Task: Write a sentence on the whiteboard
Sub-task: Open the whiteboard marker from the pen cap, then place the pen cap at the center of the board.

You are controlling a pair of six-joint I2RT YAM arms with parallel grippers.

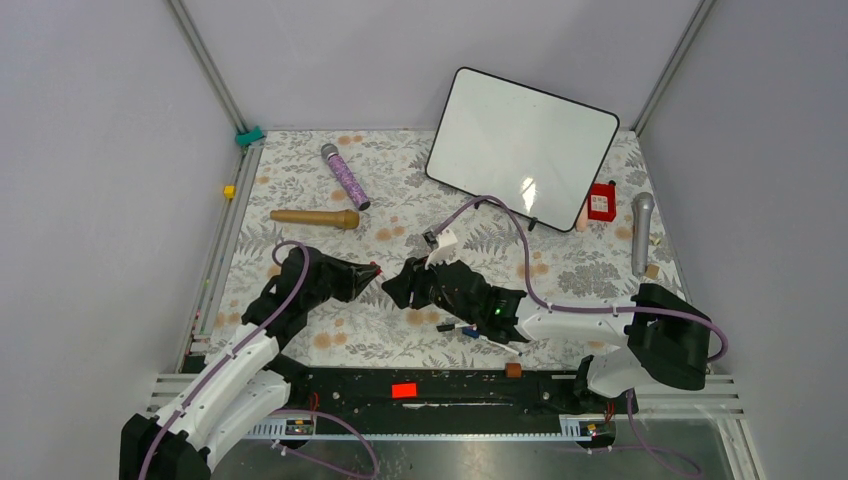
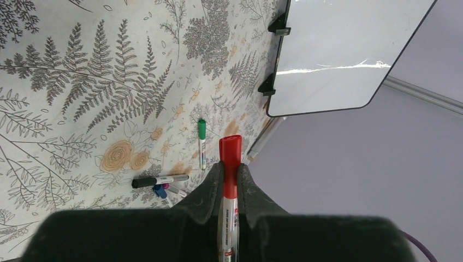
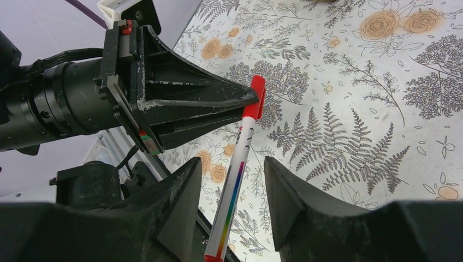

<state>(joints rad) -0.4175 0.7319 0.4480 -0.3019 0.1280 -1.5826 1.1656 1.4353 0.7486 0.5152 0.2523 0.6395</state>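
The whiteboard [image 1: 522, 146] leans upright at the back of the table, and its face is blank with no red writing on it. It also shows in the left wrist view [image 2: 338, 54]. My left gripper [image 1: 372, 270] [image 2: 230, 168] is shut on a red marker [image 2: 230, 158], gripping it at the red cap. My right gripper [image 1: 400, 285] [image 3: 232, 183] is open just to the right of the left one. The marker's white, rainbow-striped body [image 3: 236, 177] hangs between its fingers without touching them. The left fingertips [image 3: 248, 98] meet at the cap.
A purple microphone [image 1: 345, 176] and a wooden one [image 1: 315, 217] lie at the back left. A red box [image 1: 601, 201] and a grey microphone [image 1: 641, 232] lie right of the board. Green [image 2: 201, 143], black [image 2: 158, 180] and blue [image 2: 160, 191] markers lie on the floral cloth.
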